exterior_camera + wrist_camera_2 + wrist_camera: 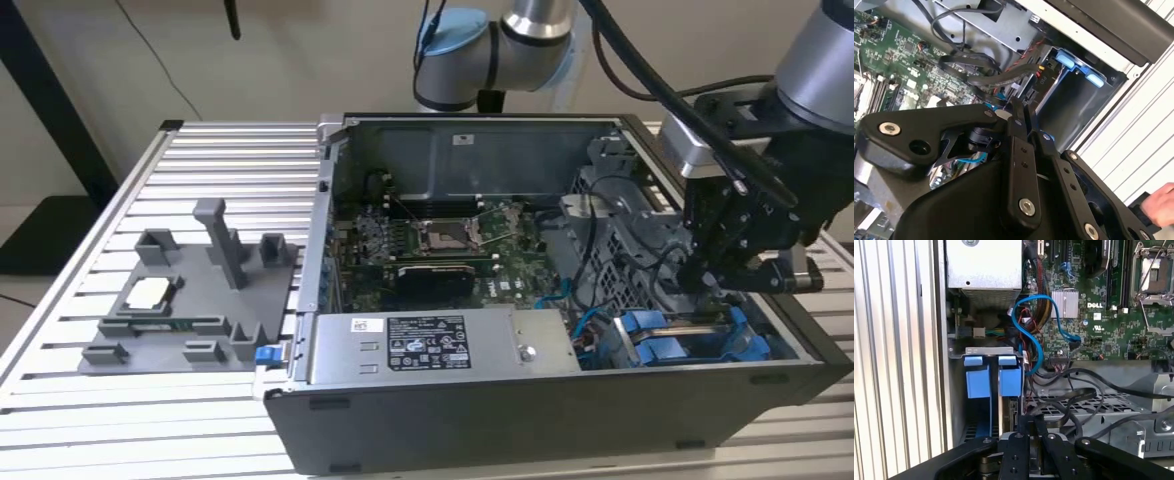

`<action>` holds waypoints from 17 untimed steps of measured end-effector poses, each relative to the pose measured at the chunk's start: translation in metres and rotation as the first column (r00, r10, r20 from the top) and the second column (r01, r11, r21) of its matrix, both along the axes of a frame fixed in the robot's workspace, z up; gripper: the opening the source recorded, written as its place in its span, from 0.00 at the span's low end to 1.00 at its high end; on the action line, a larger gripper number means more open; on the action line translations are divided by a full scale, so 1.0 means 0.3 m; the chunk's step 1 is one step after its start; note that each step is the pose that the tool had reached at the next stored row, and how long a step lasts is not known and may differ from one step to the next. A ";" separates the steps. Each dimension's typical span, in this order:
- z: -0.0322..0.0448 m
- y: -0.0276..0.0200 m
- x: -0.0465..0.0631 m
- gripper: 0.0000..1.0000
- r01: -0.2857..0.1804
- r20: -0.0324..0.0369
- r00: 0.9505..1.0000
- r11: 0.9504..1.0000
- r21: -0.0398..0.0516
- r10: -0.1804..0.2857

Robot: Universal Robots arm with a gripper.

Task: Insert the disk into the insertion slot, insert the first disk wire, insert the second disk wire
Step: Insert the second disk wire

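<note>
Claw [742, 283] is hanging nearly closed, fingertips slightly apart, directly over the drive bay [694, 338], most likely gripping something thin.

Ribbed aluminium table [200, 160]: open computer case [534, 400] toward the exterior view's right edge; grey plastic fixture tray [187, 310] beside it.

Exterior view: high up, looking down at the open computer case [534, 300].
Wrist views: close, both see the blue drive bay [991, 380].
</note>
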State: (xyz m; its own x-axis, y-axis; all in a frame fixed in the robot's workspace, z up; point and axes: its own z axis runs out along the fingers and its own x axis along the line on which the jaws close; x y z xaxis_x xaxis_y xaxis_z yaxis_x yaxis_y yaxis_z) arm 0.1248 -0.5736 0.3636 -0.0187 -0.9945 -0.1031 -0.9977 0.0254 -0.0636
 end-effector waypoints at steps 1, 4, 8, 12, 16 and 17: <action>-0.002 -0.002 0.000 0.16 0.000 0.001 1.000 1.000 -0.003 0.000; -0.007 -0.006 -0.001 0.16 0.000 0.003 1.000 1.000 -0.017 0.000; -0.023 -0.006 -0.002 0.16 0.000 0.007 1.000 1.000 -0.023 0.000; -0.023 -0.006 -0.002 0.16 0.000 0.007 1.000 1.000 -0.023 0.000; -0.025 -0.006 -0.002 0.16 0.000 0.007 1.000 1.000 -0.023 0.000; -0.026 -0.006 -0.002 0.16 0.000 0.007 1.000 1.000 -0.023 0.000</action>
State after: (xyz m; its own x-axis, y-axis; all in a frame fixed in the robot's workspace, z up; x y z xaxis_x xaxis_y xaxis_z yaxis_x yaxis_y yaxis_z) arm 0.1242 -0.5754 0.3560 -0.0181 -0.9966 -0.0805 -0.9972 0.0239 -0.0714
